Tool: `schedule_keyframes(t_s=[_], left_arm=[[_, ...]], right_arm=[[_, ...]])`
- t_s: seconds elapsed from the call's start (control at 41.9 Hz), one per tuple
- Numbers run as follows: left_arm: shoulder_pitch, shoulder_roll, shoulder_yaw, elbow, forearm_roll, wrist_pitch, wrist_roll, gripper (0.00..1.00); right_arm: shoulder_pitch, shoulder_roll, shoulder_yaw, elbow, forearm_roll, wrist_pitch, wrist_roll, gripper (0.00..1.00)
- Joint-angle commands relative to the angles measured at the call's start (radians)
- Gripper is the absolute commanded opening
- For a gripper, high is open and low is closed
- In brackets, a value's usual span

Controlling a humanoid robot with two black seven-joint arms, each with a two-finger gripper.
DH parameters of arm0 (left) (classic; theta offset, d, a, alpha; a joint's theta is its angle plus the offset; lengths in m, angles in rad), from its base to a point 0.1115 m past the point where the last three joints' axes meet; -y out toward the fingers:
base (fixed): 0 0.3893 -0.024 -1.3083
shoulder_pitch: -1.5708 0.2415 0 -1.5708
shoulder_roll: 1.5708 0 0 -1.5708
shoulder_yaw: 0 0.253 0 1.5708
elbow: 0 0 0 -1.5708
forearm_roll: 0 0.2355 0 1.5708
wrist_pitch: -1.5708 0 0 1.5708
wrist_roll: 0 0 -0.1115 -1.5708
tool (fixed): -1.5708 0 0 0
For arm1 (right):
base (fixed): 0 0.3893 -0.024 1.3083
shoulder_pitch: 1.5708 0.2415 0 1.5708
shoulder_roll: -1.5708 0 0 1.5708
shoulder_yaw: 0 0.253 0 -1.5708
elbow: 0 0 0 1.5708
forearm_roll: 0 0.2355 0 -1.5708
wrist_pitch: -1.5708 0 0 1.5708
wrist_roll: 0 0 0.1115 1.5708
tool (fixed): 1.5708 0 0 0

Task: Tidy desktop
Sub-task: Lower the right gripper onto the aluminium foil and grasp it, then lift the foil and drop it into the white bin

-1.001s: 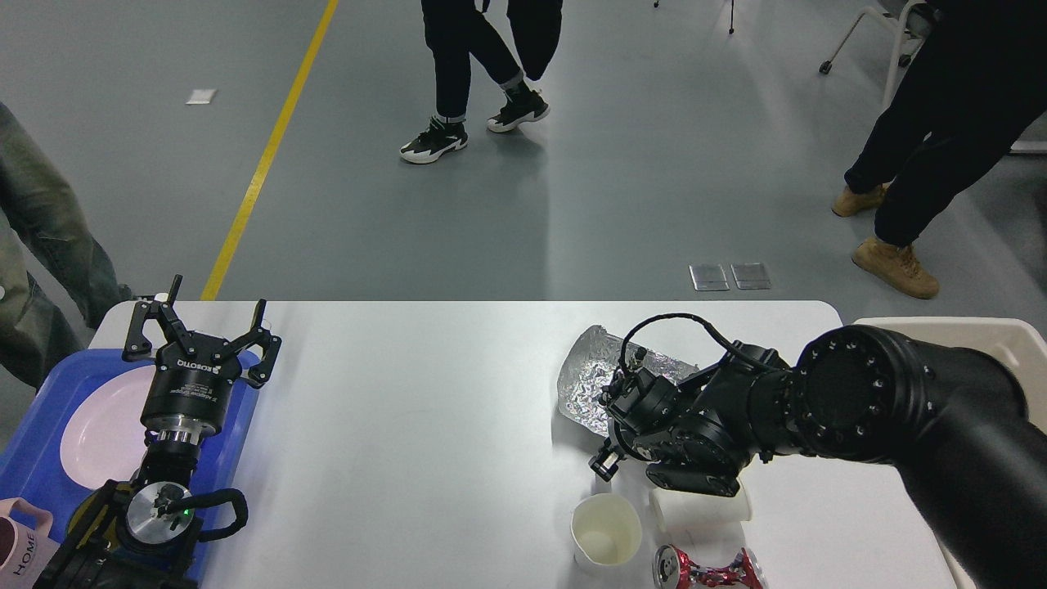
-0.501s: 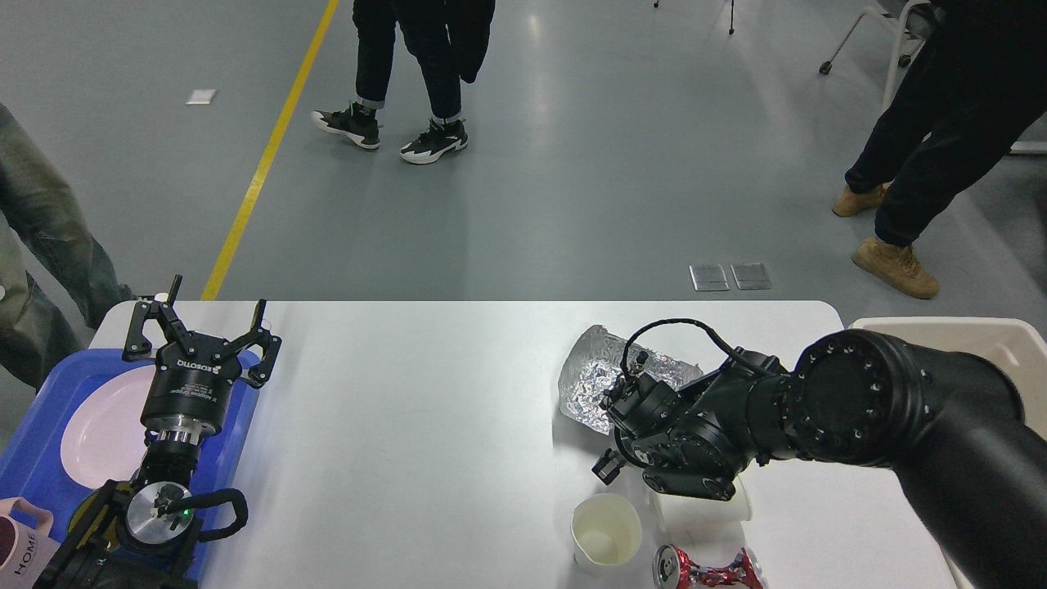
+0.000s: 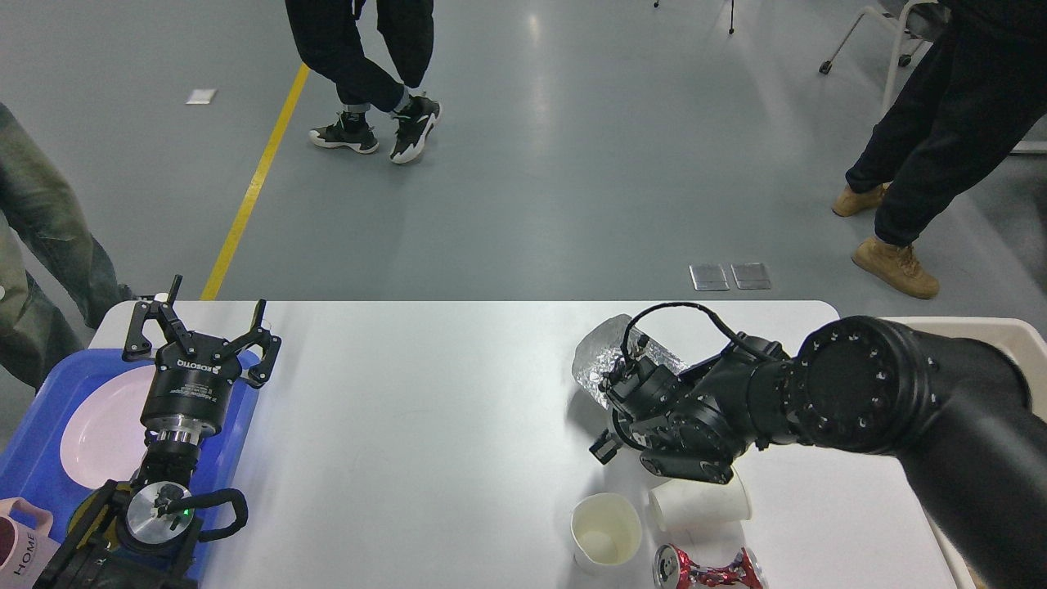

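Note:
The white desktop (image 3: 425, 409) fills the lower part of the head view. A crumpled sheet of silver foil (image 3: 593, 356) is lifted off the desktop at the back right. My right gripper (image 3: 612, 391) is against its lower edge and shut on it, with the fingers mostly hidden by the wrist. My left gripper (image 3: 200, 327) is open and empty, pointing level toward the back over the blue tray (image 3: 33, 458) at the left edge.
A pink plate (image 3: 98, 425) lies in the tray and a pink mug (image 3: 16, 540) stands at its near corner. An upright paper cup (image 3: 605, 532), a tipped paper cup (image 3: 703, 503) and a crushed red can (image 3: 707, 568) sit near the front right. A beige bin (image 3: 998, 335) stands at the right. People stand beyond the table.
My right gripper has risen and drawn the foil up off the desktop, so it now looks smaller and tilted. The tipped cup is more exposed. The left arm has not moved.

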Motion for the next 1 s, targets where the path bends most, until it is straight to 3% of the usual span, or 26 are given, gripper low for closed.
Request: schedule_keyframes(t_s=[0.0, 0.215, 0.405, 0.525, 0.691, 0.978], left_arm=[[0.0, 0.0, 0.0, 0.0, 0.0, 0.0, 0.0, 0.97], [0.0, 0.0, 0.0, 0.0, 0.0, 0.0, 0.0, 0.97], [0.0, 0.0, 0.0, 0.0, 0.0, 0.0, 0.0, 0.97], [0.0, 0.0, 0.0, 0.0, 0.0, 0.0, 0.0, 0.97], [0.0, 0.0, 0.0, 0.0, 0.0, 0.0, 0.0, 0.97], [0.0, 0.0, 0.0, 0.0, 0.0, 0.0, 0.0, 0.97]], right_arm=[[0.071, -0.008, 0.002, 0.039, 0.03, 0.009, 0.009, 0.0], [0.273, -0.072, -0.004, 0.156, 0.191, 0.09, 0.014, 0.0], [0.503, -0.144, -0.009, 0.363, 0.254, 0.19, 0.013, 0.0], [0.684, -0.213, -0.004, 0.5, 0.355, 0.308, 0.014, 0.0], [0.841, -0.293, -0.027, 0.535, 0.573, 0.523, 0.003, 0.0], [0.965, -0.339, -0.164, 0.635, 0.683, 0.528, 0.0, 0.0]])
